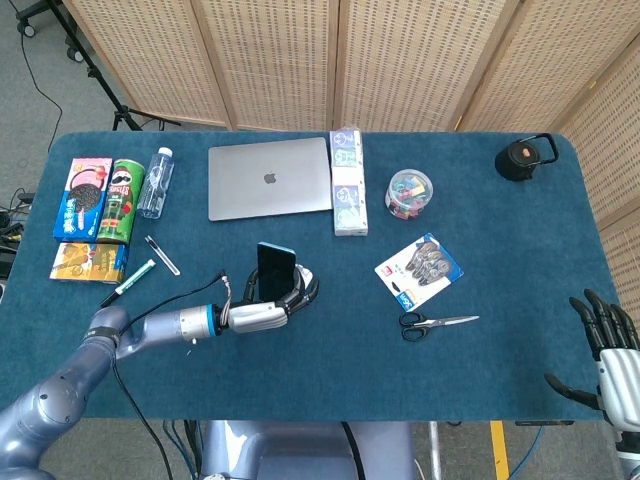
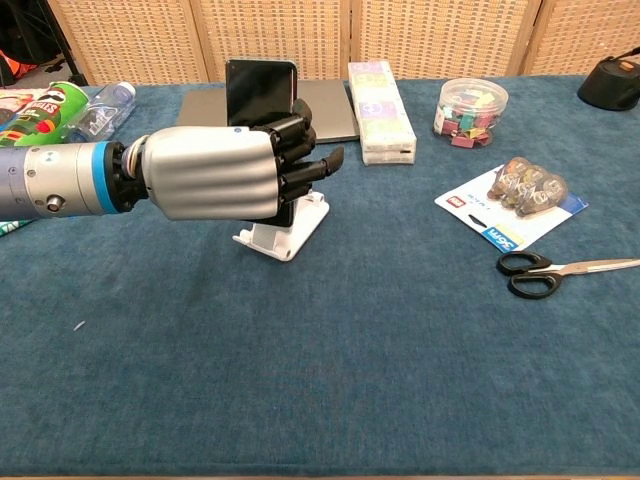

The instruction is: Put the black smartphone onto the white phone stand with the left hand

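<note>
left hand gripping upright black smartphone

The whole blue-carpeted table is seen from high above in the head view, looking steeply down. A low, close, slanting look down across it toward the wicker screens is given by the chest view. The silver closed laptop is shared by both.

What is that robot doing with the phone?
The left robot hand is holding the black smartphone upright, right over the white phone stand on the blue table. Its fingers are wrapped around the phone, so it has not let go yet, and it is hard to tell whether the phone is resting on the stand. The right robot hand waits open at the table's edge, holding nothing.
</note>
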Motion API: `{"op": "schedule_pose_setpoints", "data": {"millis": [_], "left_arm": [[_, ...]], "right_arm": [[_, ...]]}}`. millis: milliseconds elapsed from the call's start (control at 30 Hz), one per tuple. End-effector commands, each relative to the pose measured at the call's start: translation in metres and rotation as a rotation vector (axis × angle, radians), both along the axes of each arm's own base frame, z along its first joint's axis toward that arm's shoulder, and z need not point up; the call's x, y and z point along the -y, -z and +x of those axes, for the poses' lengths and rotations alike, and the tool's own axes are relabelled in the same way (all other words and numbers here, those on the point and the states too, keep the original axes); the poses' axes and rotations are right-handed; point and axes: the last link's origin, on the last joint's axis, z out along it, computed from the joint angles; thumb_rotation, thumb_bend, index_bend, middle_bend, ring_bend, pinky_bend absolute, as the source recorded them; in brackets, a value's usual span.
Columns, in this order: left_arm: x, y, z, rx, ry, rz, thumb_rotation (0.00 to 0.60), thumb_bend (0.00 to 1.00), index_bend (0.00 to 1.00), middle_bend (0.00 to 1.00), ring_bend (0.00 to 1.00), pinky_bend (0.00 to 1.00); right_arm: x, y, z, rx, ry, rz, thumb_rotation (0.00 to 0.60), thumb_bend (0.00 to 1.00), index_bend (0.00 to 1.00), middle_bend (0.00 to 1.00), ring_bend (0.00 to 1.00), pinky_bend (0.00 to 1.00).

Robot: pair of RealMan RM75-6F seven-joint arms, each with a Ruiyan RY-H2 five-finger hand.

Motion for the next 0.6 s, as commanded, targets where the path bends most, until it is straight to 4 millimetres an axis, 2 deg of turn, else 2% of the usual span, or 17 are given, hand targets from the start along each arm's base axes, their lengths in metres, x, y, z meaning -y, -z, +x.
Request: {"op": "schedule_pose_setpoints", "data": {"millis": [33, 600], "left_arm": [[-0.0007, 0.0029, 0.0012, -0.011, 0.004, -0.008, 0.6, 0.1, 0.4, 0.21, 0.44, 0.36], [-0.004, 0.0078, 0.0027, -0.028, 0.026, -0.002, 0.6, 0.1, 0.37, 0.08, 0.43, 0.36]], "right_arm": [[0.0001, -0.0006, 0.0, 0.001, 0.0, -0.001, 0.6, 0.0, 0.0, 0.0, 0.0, 0.0], [0.0007, 0.0003, -0.0005, -0.001, 0.006, 0.001, 0.6, 0.0, 0.0, 0.0, 0.0, 0.0]]}}
